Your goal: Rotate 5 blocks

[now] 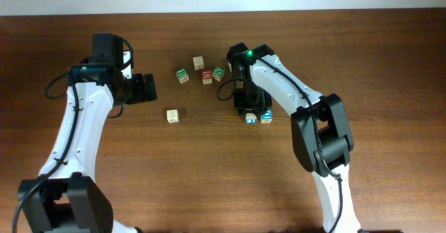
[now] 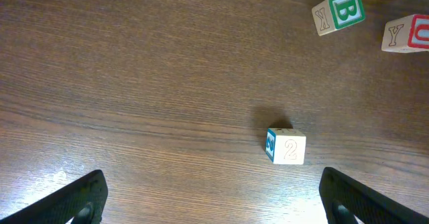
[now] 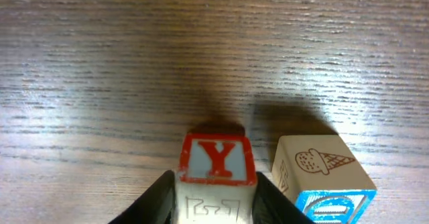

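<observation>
The table was dark brown wood with fine streaked grain. The Y block showed a red Y in a red border on pale grey-blue. The cone block carried a brown ice-cream cone on pale wood and had a blue-framed face. The B cube had a green letter in a green border, and the red cube had a red-printed face. Toward the table's far edge sat a second green cube. The 2 block bore a yellowish numeral and had a blue side.
</observation>
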`<state>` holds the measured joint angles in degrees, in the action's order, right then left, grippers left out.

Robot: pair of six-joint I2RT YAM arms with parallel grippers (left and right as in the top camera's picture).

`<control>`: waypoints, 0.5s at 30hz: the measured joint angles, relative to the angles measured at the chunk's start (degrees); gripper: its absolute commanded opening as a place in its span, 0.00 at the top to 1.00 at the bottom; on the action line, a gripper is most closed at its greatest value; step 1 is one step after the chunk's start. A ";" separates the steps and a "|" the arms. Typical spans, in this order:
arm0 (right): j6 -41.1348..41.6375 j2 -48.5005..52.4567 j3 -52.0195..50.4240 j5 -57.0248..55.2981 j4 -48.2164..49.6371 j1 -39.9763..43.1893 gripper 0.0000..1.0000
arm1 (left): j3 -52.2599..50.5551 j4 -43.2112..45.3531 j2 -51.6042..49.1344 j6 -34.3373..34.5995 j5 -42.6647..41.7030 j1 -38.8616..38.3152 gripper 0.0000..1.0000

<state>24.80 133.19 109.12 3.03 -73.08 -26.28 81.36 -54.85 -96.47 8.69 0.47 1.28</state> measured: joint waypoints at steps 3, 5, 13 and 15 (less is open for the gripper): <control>-0.28 -0.02 0.00 -0.11 -0.22 0.00 0.61 | 0.00 0.00 0.00 0.00 0.02 0.00 0.01; -0.59 0.00 0.00 -0.15 -0.37 0.00 0.61 | 0.00 0.00 0.00 0.00 0.02 0.00 0.01; -2.19 0.02 0.66 -0.59 -0.79 0.00 0.65 | 0.00 0.02 0.00 0.00 0.02 0.00 0.01; -2.99 0.07 2.43 -0.59 -1.25 0.00 0.65 | 0.00 0.00 0.00 0.00 0.00 0.00 0.01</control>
<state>21.80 133.25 111.55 2.44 -74.32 -26.28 81.36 -54.85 -96.47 8.69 0.47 1.28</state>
